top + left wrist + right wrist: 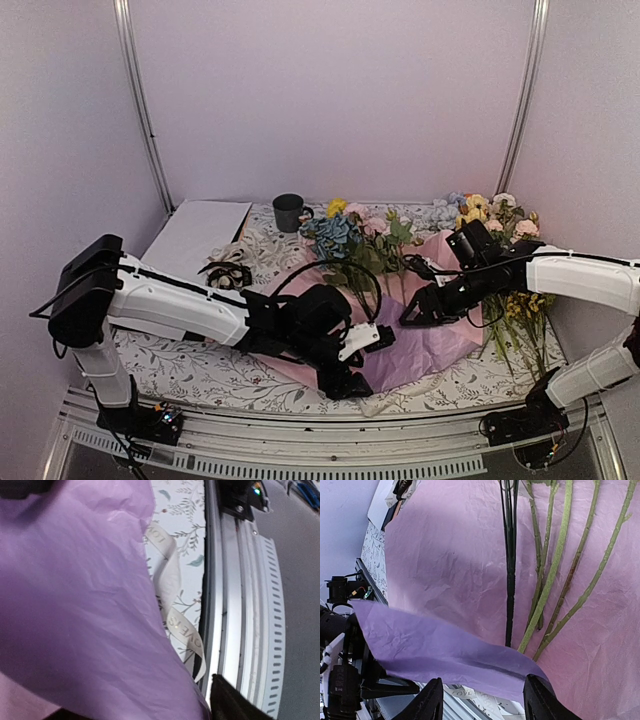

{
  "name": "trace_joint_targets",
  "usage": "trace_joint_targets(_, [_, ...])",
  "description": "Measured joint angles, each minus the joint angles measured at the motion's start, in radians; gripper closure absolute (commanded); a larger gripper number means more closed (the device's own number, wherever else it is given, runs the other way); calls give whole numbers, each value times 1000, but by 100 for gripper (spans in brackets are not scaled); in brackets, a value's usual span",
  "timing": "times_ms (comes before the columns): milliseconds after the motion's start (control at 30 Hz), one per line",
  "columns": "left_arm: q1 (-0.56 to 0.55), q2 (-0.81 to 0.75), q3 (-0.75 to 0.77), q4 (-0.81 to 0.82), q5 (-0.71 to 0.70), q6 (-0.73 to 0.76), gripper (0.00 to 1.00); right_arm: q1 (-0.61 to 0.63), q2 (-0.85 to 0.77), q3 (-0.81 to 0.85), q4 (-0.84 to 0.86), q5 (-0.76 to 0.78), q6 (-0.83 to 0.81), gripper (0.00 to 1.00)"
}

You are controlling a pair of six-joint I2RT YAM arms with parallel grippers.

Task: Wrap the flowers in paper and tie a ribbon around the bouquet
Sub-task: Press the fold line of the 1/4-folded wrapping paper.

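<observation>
Going left to right on the overhead cam: there's a flat white sheet (pixel 200 235) in the far-left corner of the table (pixel 170 365). A coiled tan-and-dark bundle (pixel 228 272) sits just to the right of it, and a dark cup (pixel 290 212) is by the far edge. The left gripper (pixel 348 378) is down at the near edge, about mid-table, right at the near side of the paper (pixel 425 345). The flowers (pixel 350 238) lie on the paper with heads toward the far edge and stems pointing near. The right gripper (pixel 413 312) hovers over the paper's right half, and the loose flower pile (pixel 500 215) runs along the right edge.

The wrist cams fill the gaps. The left one shows the ribbon (pixel 167 577), cream with lettering, along the near edge and slipping under the paper; I can pick some of it out from above too. The left jaws stand apart with the lilac sheet draped across, and I can't tell if they touch it. The right wrist cam shows its fingers (pixel 431 700) spread apart. It also shows bare green stems (pixel 555 565) on the pinkish layer, with a lilac flap lifted across their ends.
</observation>
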Motion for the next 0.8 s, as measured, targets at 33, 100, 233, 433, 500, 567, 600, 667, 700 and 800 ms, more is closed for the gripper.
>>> trace_joint_targets(33, [5,2,0,2,-18,-11,48,-1,0,-6,11,-1,5,43])
trace_joint_targets(100, [11,2,0,19,-27,-37,66,-3,0,-26,29,-1,13,43])
trace_joint_targets(233, [32,16,11,34,-21,-96,100,-4,0,-40,40,-2,19,43])
trace_joint_targets(433, [101,98,41,4,6,-174,100,-4,2,-40,63,-30,14,43])
trace_joint_targets(500, [141,111,40,-30,4,-194,100,-4,9,-40,69,-39,12,44])
trace_joint_targets(567, [183,112,39,-60,-4,-204,100,-4,21,-47,87,-44,12,44])
trace_joint_targets(600, [193,112,39,-70,-7,-202,100,-4,30,-53,96,-44,13,45])
trace_joint_targets(667, [215,112,40,-95,-27,-193,100,-4,55,-63,109,-37,14,45])
trace_joint_targets(700, [220,112,42,-112,-37,-183,100,-4,72,-67,114,-31,16,45])
trace_joint_targets(800, [227,114,53,-164,-73,-157,100,-4,109,-82,127,-16,24,45])
